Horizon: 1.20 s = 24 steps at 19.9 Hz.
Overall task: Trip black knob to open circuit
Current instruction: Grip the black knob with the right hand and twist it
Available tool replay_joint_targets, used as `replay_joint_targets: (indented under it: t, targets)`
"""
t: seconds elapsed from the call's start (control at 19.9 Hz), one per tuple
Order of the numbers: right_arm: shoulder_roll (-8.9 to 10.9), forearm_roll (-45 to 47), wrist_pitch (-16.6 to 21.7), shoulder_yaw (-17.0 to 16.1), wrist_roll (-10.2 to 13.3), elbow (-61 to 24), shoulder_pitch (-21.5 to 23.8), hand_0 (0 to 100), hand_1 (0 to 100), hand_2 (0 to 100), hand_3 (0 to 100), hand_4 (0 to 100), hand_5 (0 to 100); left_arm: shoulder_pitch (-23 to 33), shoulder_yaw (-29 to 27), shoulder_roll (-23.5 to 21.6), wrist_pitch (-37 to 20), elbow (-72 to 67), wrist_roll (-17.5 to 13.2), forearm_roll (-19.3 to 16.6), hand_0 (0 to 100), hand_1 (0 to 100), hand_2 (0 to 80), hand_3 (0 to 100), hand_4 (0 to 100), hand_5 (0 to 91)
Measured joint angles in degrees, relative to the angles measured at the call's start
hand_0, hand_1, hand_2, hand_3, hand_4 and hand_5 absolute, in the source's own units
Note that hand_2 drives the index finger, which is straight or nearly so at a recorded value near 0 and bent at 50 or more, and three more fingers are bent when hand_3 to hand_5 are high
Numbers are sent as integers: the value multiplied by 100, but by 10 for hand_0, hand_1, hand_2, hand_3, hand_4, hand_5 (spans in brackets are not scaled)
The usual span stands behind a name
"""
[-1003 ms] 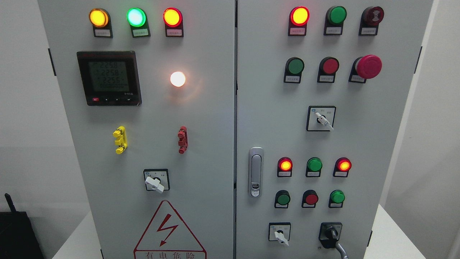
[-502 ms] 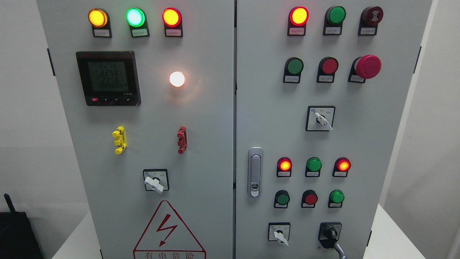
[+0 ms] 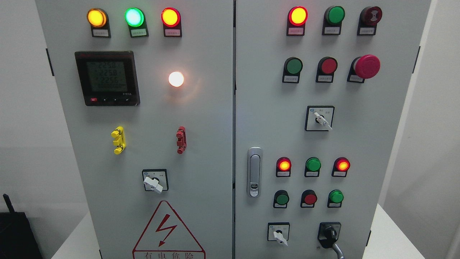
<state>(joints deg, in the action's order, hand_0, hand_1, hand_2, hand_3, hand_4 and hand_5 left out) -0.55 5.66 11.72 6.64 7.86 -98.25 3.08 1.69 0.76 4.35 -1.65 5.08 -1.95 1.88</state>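
Your hands aren't showing, so grip state can't be told.
Black knob sitting untouched, cabinet bottom getting cropped.

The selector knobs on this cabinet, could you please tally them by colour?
White knobs: 3
Black knob: 1
Total: 4

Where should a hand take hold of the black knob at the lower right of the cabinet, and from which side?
Probably pinch the black knob across its raised bar, which stands out from the right door, coming straight on from the front. The knob's own grey metal handle below it crowds an approach from underneath. No hand is in view.
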Motion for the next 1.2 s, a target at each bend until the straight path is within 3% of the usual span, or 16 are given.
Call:
replay_joint_targets:
  t: [1.2]
  targets:
    - [2,-5,-18,165,64,4,-29,1000,1000,0,1000,1000,896,0,0,0,0,0,0,0,120,389,0,0,0,0]
